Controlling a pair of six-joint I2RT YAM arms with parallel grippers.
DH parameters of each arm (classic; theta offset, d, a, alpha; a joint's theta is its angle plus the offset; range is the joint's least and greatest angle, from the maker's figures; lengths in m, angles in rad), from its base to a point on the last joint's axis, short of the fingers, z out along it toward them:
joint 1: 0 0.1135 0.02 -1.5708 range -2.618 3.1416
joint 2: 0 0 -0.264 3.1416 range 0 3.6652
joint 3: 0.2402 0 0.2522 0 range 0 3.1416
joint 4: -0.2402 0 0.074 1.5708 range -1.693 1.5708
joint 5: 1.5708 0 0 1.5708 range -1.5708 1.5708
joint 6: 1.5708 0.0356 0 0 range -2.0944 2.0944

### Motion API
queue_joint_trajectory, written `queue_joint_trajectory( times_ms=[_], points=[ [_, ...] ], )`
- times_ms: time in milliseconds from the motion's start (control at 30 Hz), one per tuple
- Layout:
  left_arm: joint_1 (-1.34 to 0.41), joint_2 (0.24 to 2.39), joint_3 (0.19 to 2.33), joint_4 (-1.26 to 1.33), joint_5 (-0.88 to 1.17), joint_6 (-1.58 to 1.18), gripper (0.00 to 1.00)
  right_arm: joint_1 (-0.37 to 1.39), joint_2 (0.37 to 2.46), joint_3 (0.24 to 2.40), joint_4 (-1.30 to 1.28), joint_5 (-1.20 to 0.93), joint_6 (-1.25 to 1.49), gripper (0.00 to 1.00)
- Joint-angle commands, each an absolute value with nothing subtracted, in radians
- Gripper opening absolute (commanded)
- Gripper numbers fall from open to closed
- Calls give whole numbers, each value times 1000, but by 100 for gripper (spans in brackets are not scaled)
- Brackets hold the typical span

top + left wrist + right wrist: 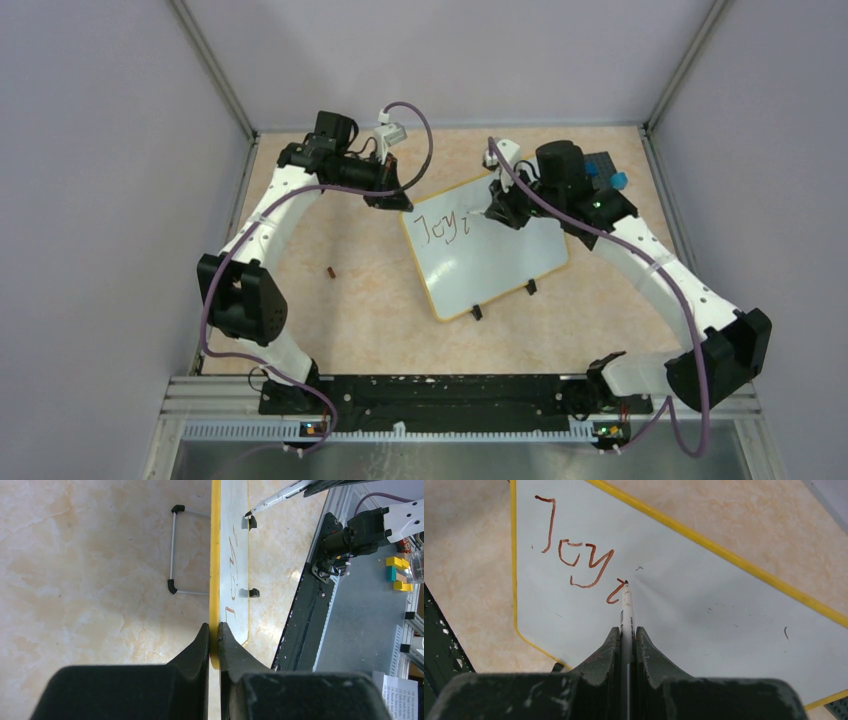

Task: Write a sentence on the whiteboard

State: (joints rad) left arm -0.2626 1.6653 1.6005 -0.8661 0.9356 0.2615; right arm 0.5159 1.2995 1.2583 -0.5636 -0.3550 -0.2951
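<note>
The whiteboard (500, 262) with its yellow rim lies tilted at the table's middle. Reddish-brown writing (445, 226) reads "Joy" and the start of an "i"; it also shows in the right wrist view (574, 555). My left gripper (214, 630) is shut on the whiteboard's yellow edge (215, 555) at its far left corner. My right gripper (626, 632) is shut on a white marker (626, 610), whose tip is just off the board near the "i" stroke. The marker also shows in the left wrist view (280, 497).
A small reddish-brown marker cap (331, 271) lies on the table left of the board. A dark blue studded plate with a cyan block (606, 172) sits behind my right arm. A wire stand (173, 550) shows behind the board. Two black clip feet (476, 312) hold the board's near edge.
</note>
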Motion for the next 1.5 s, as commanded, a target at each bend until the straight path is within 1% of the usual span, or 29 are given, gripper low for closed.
queue_joint_trajectory(
  times_ms=[0, 567, 867, 1067, 1467],
  points=[
    [-265, 1652, 1597, -843, 961, 281, 0, 511, 1289, 1327, -553, -371, -302, 0],
    [-265, 1647, 1597, -844, 959, 285, 0, 526, 1365, 1319, -513, -350, -303, 0],
    [-265, 1658, 1603, -843, 964, 285, 0, 524, 1321, 1318, -554, -360, -303, 0],
    [-265, 1655, 1603, -843, 962, 284, 0, 488, 1280, 1309, -567, -384, -304, 0],
    [-265, 1657, 1600, -842, 956, 285, 0, 489, 1323, 1261, -542, -383, -315, 0]
  ],
)
